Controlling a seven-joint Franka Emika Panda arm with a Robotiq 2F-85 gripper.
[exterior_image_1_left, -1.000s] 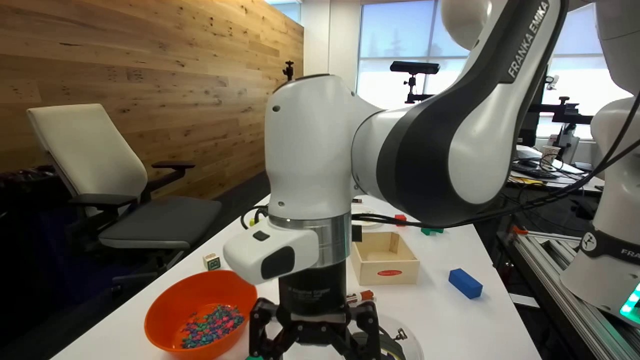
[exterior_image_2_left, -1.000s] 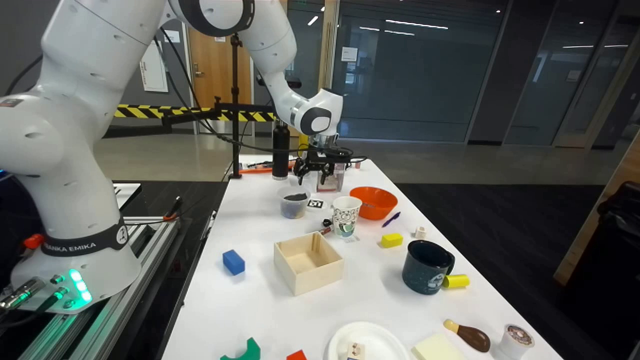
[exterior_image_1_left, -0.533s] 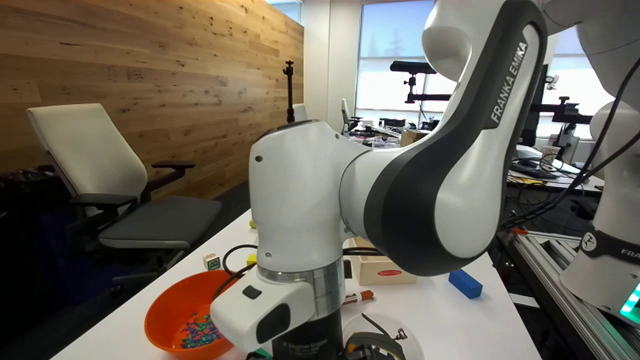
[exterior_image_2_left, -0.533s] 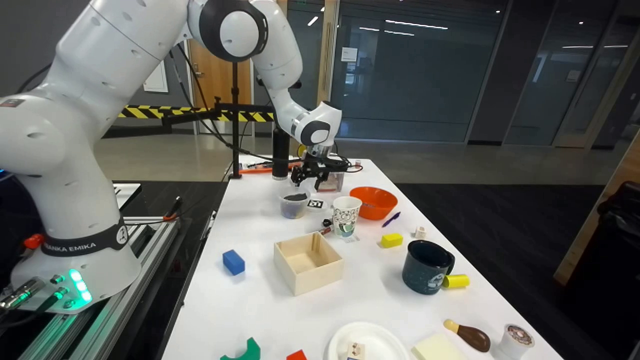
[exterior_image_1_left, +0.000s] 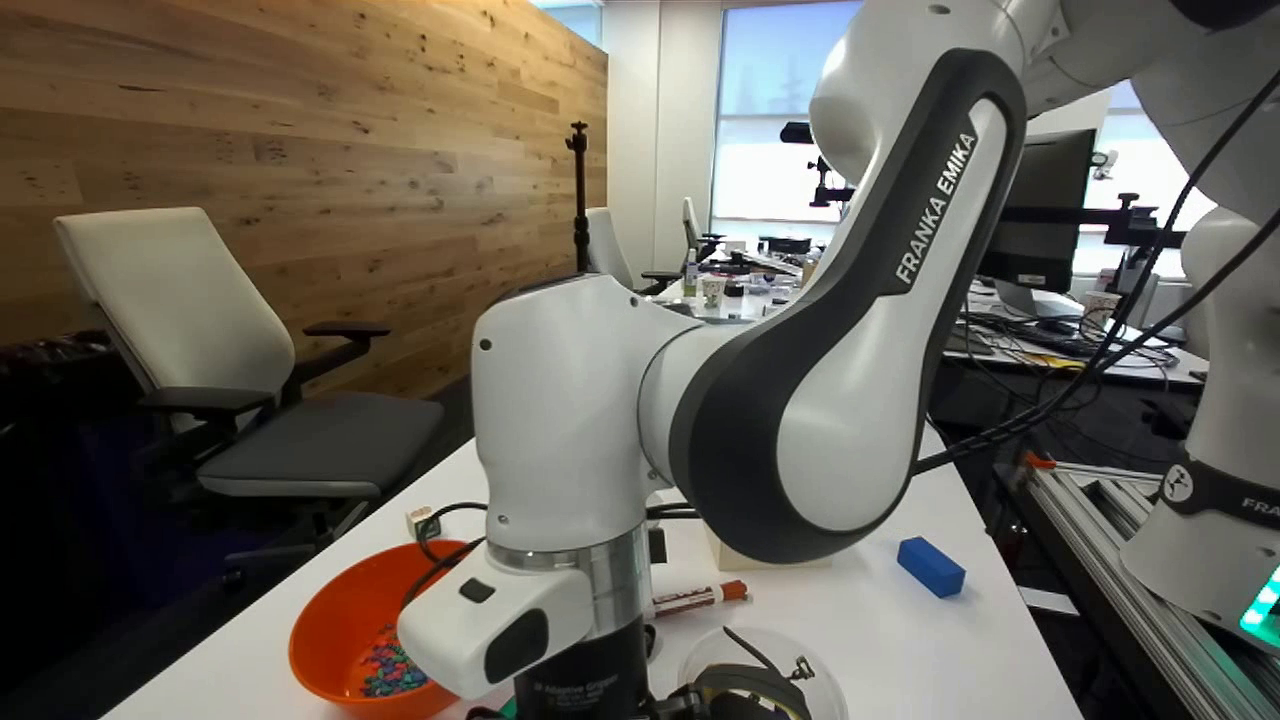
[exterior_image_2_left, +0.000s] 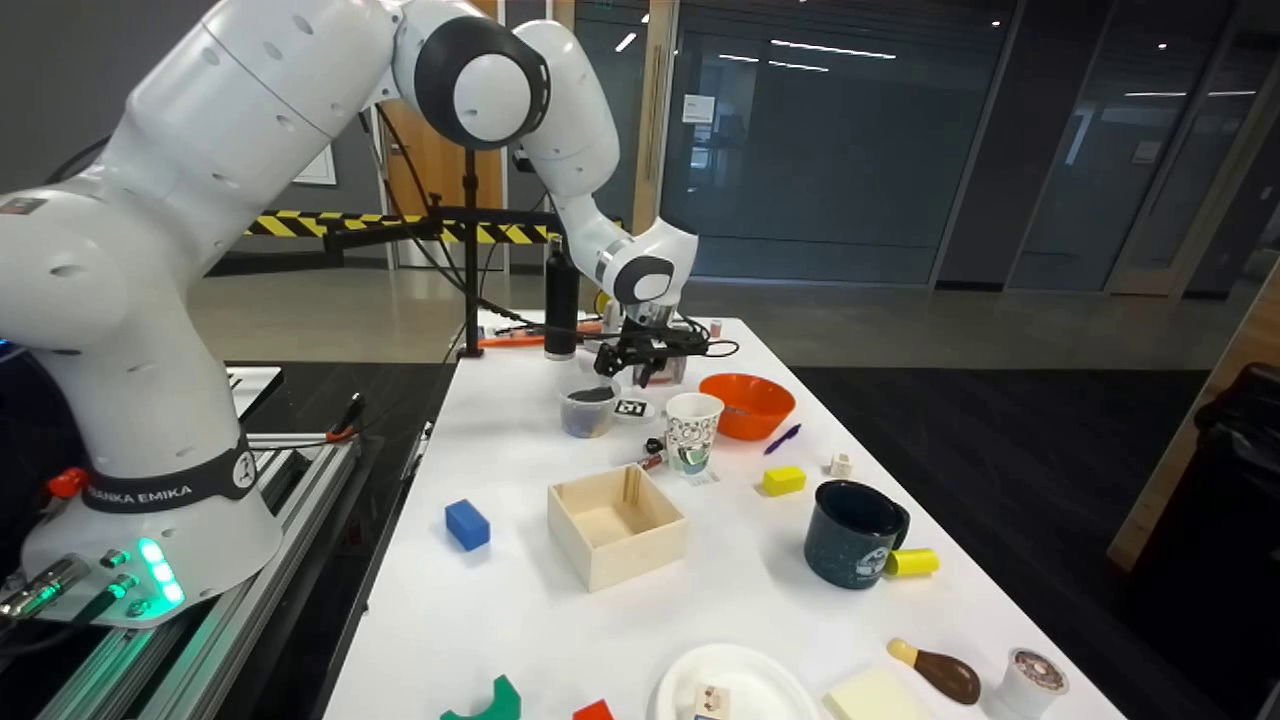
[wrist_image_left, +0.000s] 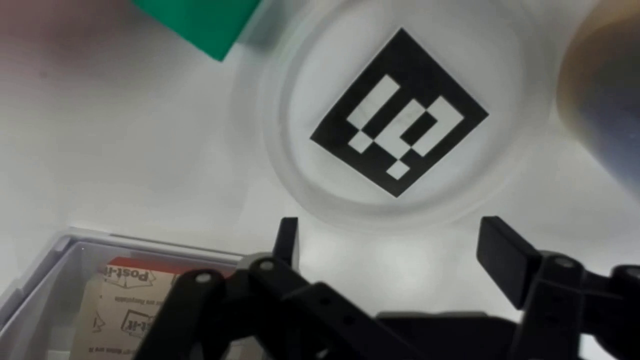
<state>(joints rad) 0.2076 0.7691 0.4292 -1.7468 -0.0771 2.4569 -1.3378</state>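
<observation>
a round clear lid (wrist_image_left: 325, 85) bearing a black-and-white fiducial marker (wrist_image_left: 399, 112) lies flat on the white table (wrist_image_left: 140, 165), just ahead of the pincer (wrist_image_left: 392, 247) in the wrist view. the pincer's fingertips stand wide apart near the lid's rim, with tabletop showing between them; whether either one touches the lid i cannot tell.

on the pincer's side of the lid, to its lower left in the wrist view, a clear plastic bin (wrist_image_left: 55, 280) holds a post-it pack (wrist_image_left: 125, 300). one finger overlaps the bin's corner in that view, so the bin crowds the pincer there. past the lid's upper left, just beside it, only the corner of a green piece (wrist_image_left: 205, 22) shows.

in an exterior view, a translucent tub (exterior_image_2_left: 585, 420) with a dark item (exterior_image_2_left: 592, 394) at its top stands just left of the lid, and an orange bowl (exterior_image_2_left: 750, 428) sits to the lid's right, apart from it. on the lid's camera side come a patterned paper cup (exterior_image_2_left: 692, 435) near it, then a wooden box (exterior_image_2_left: 640, 553) and a dark mug (exterior_image_2_left: 837, 555), both well apart from it.
</observation>
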